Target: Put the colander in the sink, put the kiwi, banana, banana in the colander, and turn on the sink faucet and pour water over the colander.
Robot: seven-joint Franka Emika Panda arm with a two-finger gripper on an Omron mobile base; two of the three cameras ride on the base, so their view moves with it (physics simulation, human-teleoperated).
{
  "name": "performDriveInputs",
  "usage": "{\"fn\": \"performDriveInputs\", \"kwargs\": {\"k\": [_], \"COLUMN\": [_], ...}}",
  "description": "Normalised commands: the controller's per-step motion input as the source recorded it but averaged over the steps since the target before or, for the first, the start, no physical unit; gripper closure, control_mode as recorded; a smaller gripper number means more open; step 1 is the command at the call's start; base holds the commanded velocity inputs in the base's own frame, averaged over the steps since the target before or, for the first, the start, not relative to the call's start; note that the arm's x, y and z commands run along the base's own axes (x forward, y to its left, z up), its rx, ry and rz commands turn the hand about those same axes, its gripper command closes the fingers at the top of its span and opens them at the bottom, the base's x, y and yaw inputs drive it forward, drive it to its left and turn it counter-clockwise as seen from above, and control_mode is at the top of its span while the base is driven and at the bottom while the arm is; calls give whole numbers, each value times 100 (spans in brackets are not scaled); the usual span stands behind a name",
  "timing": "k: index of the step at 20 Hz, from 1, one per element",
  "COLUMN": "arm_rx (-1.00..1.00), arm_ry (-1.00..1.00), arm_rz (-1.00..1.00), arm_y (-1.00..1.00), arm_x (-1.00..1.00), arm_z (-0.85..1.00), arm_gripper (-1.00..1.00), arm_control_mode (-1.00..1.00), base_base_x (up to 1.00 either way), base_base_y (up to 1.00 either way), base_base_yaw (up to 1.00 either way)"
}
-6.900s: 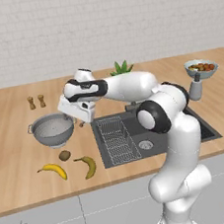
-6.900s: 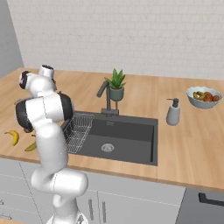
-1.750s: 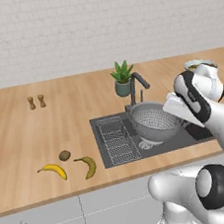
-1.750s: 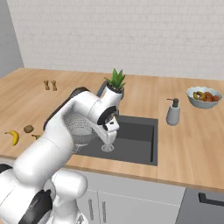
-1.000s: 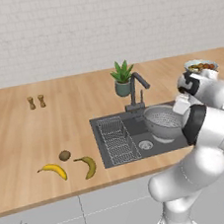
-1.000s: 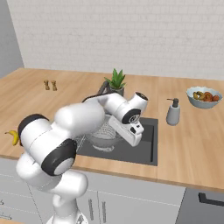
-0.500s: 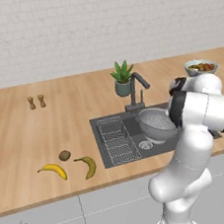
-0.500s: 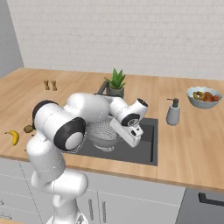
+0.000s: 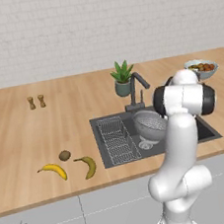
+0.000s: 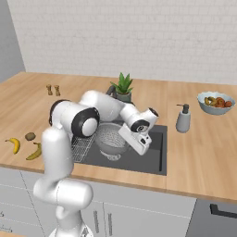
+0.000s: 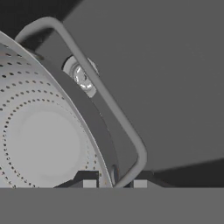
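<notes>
From my station I see the colander [image 10: 111, 137] held just above the sink [image 10: 155, 159] floor, just right of the wire rack [image 9: 115, 141] that fills the sink's left side. In the hand view the gripper [image 11: 114, 183] sits at the colander's [image 11: 41, 144] rim: one fingertip shows inside the perforated wall, the other outside it, with the rim and the root of the looped side handle [image 11: 109, 98] between them. The jaws look set narrowly about that rim, holding it. The round drain [image 11: 80, 76] shows on the sink floor, seen through the handle loop.

The sink faucet [image 9: 137, 88] stands at the back edge of the sink, its spout angled forward toward the colander [image 9: 149, 124], with a potted plant [image 9: 122, 78] just beside it to the left.

On the wooden counter [image 9: 46, 127] left of the sink lie the kiwi [image 9: 64, 155] and the two bananas. The bright banana [image 9: 53, 170] is farthest from the sink, just beside the kiwi; the duller banana [image 9: 88, 165] lies between it and the sink.

Well left of the sink, toward the wall, stand two small shakers [image 9: 36, 102]. On the right side of the sink I see a soap dispenser [image 10: 183, 118] and beyond it a fruit bowl [image 10: 215, 102].
</notes>
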Motion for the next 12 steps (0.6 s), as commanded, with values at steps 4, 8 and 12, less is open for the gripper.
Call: {"fn": "performDriveInputs", "kwargs": {"k": [4, 8, 12], "arm_rx": [0, 0, 0], "arm_ry": [10, 3, 0], "arm_rz": [14, 9, 7], "arm_y": [0, 0, 0], "arm_x": [34, 41, 30], "arm_z": [-44, -36, -44], "arm_gripper": [100, 100, 100], "arm_control_mode": [-100, -100, -100], "base_base_x": [0, 0, 0], "base_base_y": [0, 0, 0], "base_base_yaw": [0, 0, 0]}}
